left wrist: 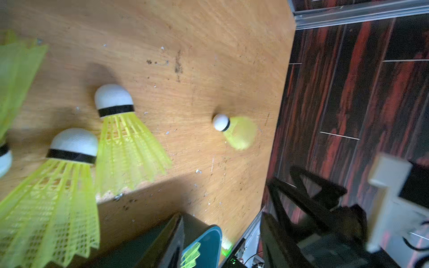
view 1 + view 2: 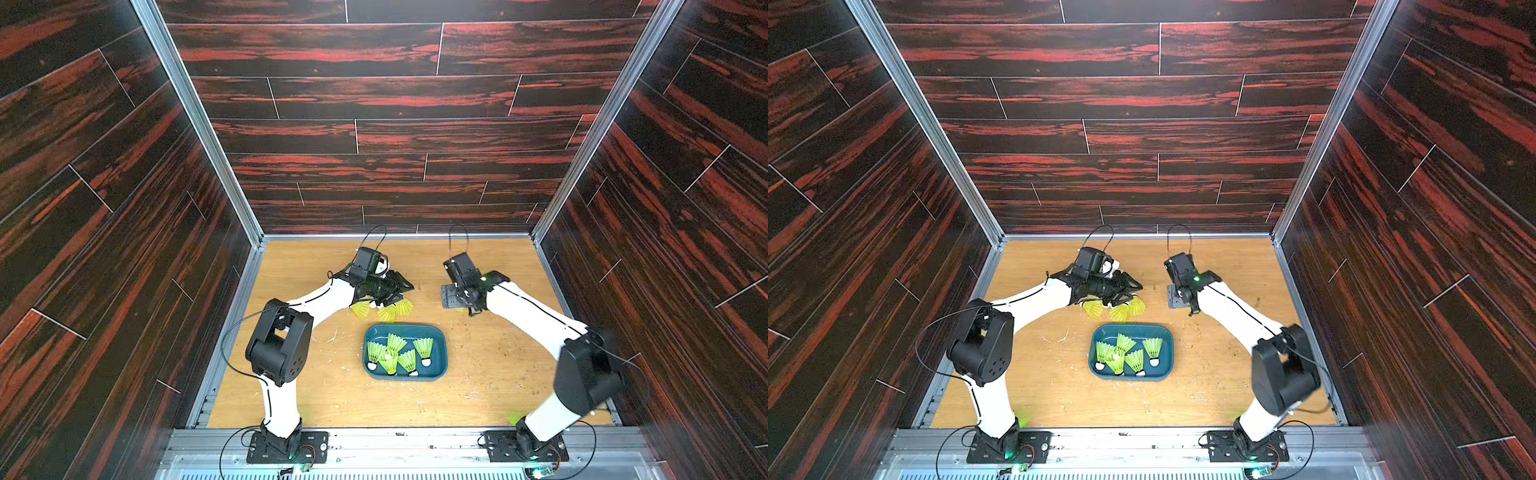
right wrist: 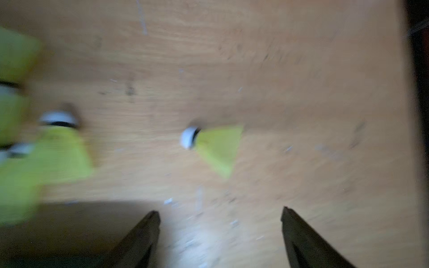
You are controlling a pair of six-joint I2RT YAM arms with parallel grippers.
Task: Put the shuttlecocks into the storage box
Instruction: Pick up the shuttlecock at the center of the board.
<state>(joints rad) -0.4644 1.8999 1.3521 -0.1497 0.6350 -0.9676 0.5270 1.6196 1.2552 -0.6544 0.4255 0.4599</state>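
Over the scuffed wooden table, the right gripper, jaws wide apart, is hovering above a lone shuttlecock lying outside the storage box, the left gripper hanging part-open nearby; featherlight and crushable-skirted, it is probably wanting a gentle pinch near its white tip.

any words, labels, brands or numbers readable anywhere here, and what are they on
No text can be read in any view.
shuttlecocks: only a plain black band, no print.
box: plain teal, no label.
circuit boards at the front edge: too small to show any marking.
Right wrist view: too blurred to read anything.
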